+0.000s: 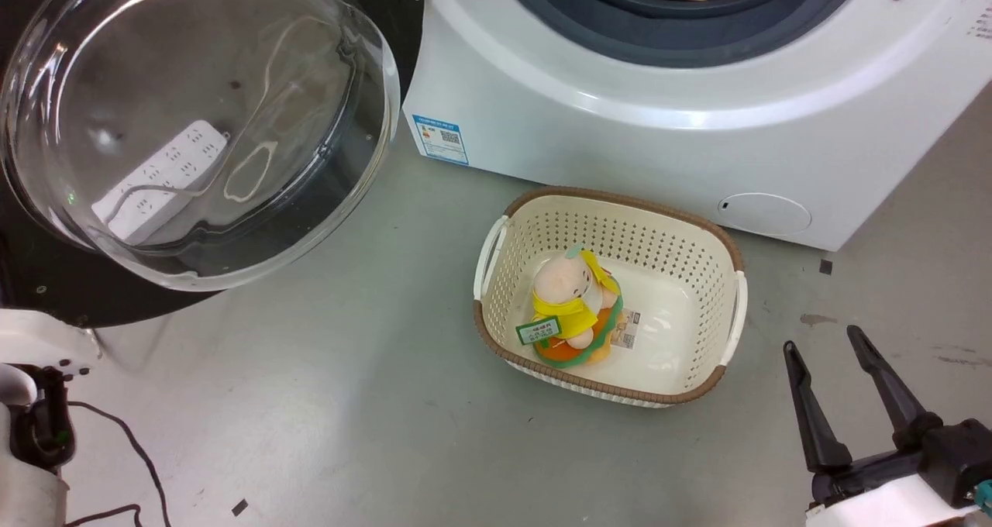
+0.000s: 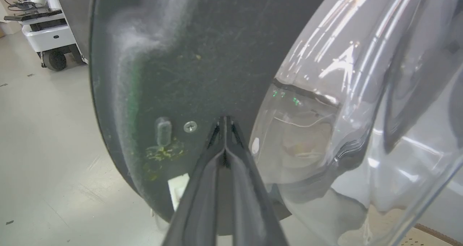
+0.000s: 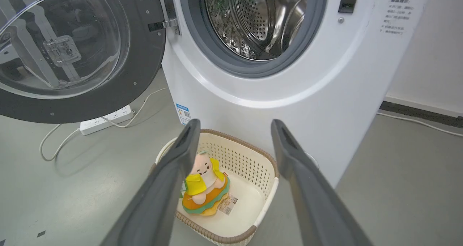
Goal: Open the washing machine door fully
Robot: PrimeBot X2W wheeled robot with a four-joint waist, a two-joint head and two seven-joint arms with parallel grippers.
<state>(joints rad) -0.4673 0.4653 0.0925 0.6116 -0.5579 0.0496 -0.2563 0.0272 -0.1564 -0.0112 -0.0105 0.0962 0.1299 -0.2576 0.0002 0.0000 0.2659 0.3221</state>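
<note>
washing machine door (image 3: 72, 105) seen swung wide, left of washing machine (image 3: 253, 94), drum exposed. Judged pretty much done, maybe last nudge needed. left gripper (image 2: 224, 120) pinched closed, nothing held, tips at black rim. right gripper (image 1: 821, 339) spread, empty.

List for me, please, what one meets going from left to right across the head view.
washing machine door, swung open → blue label sticker → cream basket on the floor → right gripper, fingers apart.
</note>
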